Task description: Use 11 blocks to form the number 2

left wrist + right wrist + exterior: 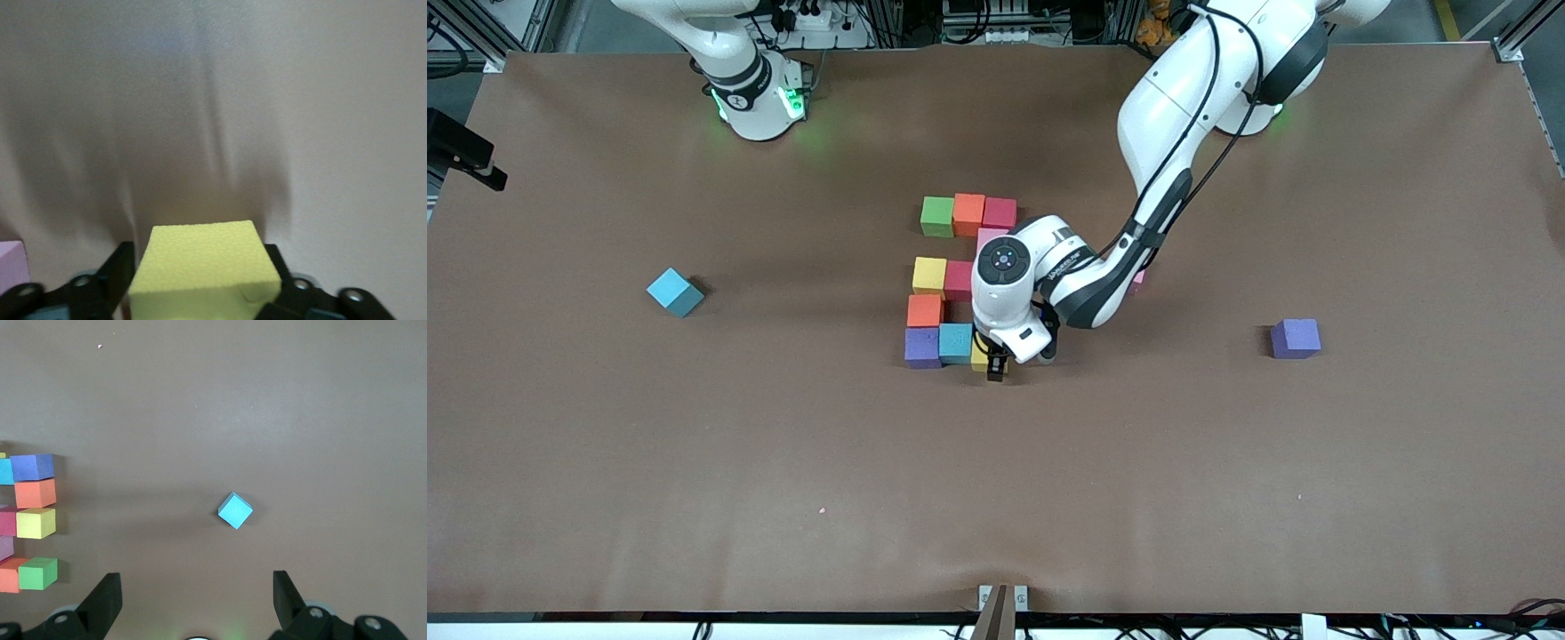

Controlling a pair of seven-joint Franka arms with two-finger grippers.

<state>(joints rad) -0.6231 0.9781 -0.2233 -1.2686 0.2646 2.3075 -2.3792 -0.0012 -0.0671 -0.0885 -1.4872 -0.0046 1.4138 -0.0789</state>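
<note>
The number 2 lies in the middle of the table, built of cubes set edge to edge. Its farthest row reads green cube, orange cube, red cube, running toward the left arm's end. A pink cube sits just nearer than the red one, half covered by the left arm's wrist. The middle row shows a yellow block and a second red cube; the wrist hides whatever lies next to them. A second orange cube comes nearer again, and the nearest row holds a purple cube, a blue cube and a yellow cube.

The left gripper is down at the table on that last yellow cube, which sits between its two sides at the end of the nearest row, beside the blue one — whether it clamps the cube or has let go, I cannot tell.

The right arm waits near its base. The right gripper hangs high over the table with its fingers spread wide and nothing between them.

Two cubes lie apart from the digit: a light blue cube, turned at an angle, toward the right arm's end, and a loose purple cube toward the left arm's end. A sliver of pink shows at the edge of the left arm's forearm.
</note>
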